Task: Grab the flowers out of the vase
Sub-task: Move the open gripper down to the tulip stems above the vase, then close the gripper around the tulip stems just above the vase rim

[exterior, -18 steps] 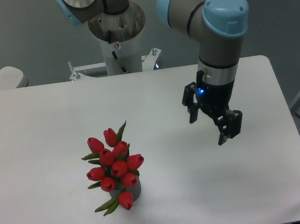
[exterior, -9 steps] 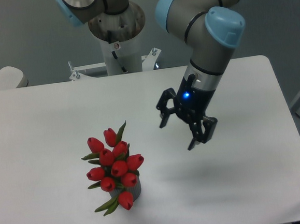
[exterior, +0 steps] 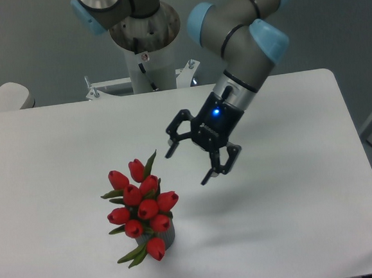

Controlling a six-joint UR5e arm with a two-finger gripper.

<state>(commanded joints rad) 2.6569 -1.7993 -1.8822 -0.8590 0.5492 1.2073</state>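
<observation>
Flowers (exterior: pixel 141 205) fill the mostly hidden vase (exterior: pixel 166 236); gripper (exterior: pixel 187 165) spread wide, holding nothing.

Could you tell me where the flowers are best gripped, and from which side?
Probably around the bunched heads and upper stems, coming from the right: the flowers stand roughly upright in the vase, which hides the lower stems, and the open gripper is up-right of them.
</observation>
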